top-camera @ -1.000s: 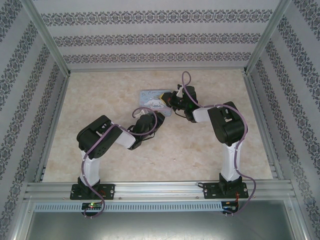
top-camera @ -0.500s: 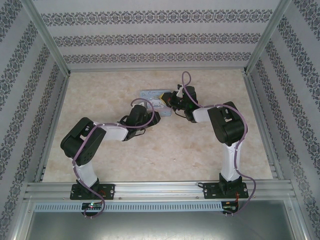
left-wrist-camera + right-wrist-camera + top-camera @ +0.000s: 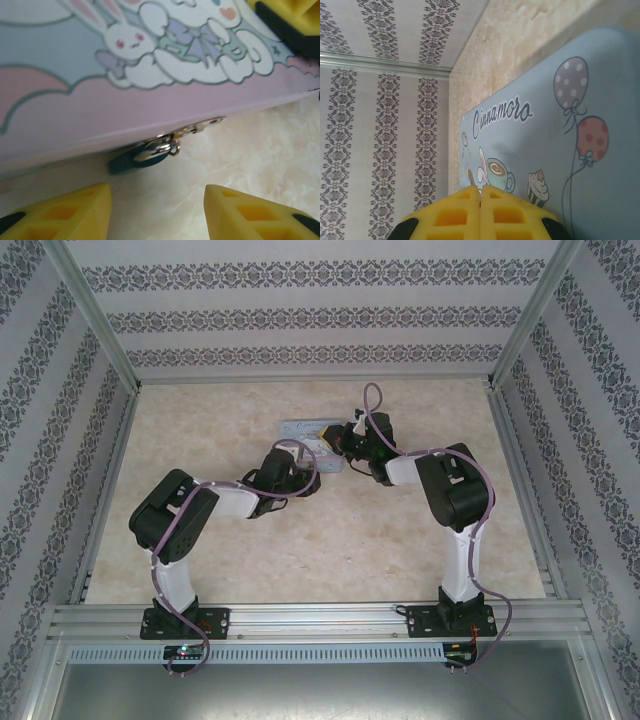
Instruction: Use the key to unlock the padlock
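Padlock (image 3: 127, 160) below the tin (image 3: 150, 105), just ahead of the half-open, empty left tool (image 3: 157, 202); right tool (image 3: 480, 194) fully closed.

L gripper (image 3: 157, 207) jaws apart, arm stretched fwd; R gripper (image 3: 480, 199) pinched closed, elbow bent.

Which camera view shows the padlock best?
The left wrist view: the padlock sits close up, dark bluish, at the lower edge of the tin, ahead of the open left gripper. In the top external view it is too small to make out; the right wrist view faces the tin's lid.
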